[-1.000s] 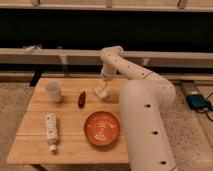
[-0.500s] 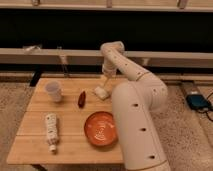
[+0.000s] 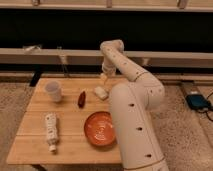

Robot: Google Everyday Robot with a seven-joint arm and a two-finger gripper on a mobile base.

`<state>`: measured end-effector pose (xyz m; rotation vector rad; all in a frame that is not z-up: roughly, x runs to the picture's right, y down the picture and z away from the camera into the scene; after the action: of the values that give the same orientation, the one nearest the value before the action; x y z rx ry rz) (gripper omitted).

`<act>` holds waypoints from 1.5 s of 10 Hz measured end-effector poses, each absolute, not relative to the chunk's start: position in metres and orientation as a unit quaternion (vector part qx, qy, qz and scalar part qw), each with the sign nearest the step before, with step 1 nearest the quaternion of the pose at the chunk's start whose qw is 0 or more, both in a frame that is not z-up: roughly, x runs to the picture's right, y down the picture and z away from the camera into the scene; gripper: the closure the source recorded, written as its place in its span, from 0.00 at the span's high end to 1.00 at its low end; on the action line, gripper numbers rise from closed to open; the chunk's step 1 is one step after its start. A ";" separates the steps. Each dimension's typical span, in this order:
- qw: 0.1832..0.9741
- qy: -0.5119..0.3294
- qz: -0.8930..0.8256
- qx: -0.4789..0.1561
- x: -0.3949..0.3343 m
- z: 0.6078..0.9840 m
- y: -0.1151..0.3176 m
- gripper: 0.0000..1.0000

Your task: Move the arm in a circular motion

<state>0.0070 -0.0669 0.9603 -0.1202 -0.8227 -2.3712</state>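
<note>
At the very tip, the gripper (image 3: 102,91): low over the table (image 3: 70,150), about midway along its length and nearer the far edge, just above a small white item. Open or closed: cannot tell.

Up from there, a slim wrist link to a rounded elbow above the far edge. Then the arm (image 3: 132,117), widening into thick cream segments down past the near right corner.

Since a second ago: tip almost on the same spot, with the thick lower segment swung leftward and now covering the right rim of the orange bowl (image 3: 97,129) by the near edge. Likely meaning: circular sweep under way, driven mostly from the big joints. Impossible to judge how much of the circle done.

Further out, a white cup (image 3: 53,91) toward the far left corner and a pale bottle (image 3: 51,131) lying flat by the left edge, both well apart from the arm. Worth watching: bowl and white item close under the sweep.
</note>
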 end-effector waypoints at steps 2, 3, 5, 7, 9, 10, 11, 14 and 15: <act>0.269 -0.306 -0.913 -0.016 -0.033 0.950 -0.084 0.80; 0.249 -0.308 -0.918 -0.004 -0.056 0.944 -0.091 0.80; 0.203 -0.311 -0.928 0.025 -0.110 0.929 -0.110 0.80; 0.155 -0.314 -0.935 0.052 -0.145 0.912 -0.122 0.80; 0.117 -0.318 -0.938 0.074 -0.169 0.890 -0.114 0.80; 0.100 -0.317 -0.939 0.085 -0.178 0.877 -0.106 0.80; 0.086 -0.317 -0.940 0.094 -0.186 0.866 -0.098 0.80; 0.037 -0.325 -0.936 0.131 -0.211 0.819 -0.064 0.80; 0.022 -0.328 -0.933 0.144 -0.214 0.800 -0.053 0.80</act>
<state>-0.2140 -0.0533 0.8003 0.4465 -1.0154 -2.8924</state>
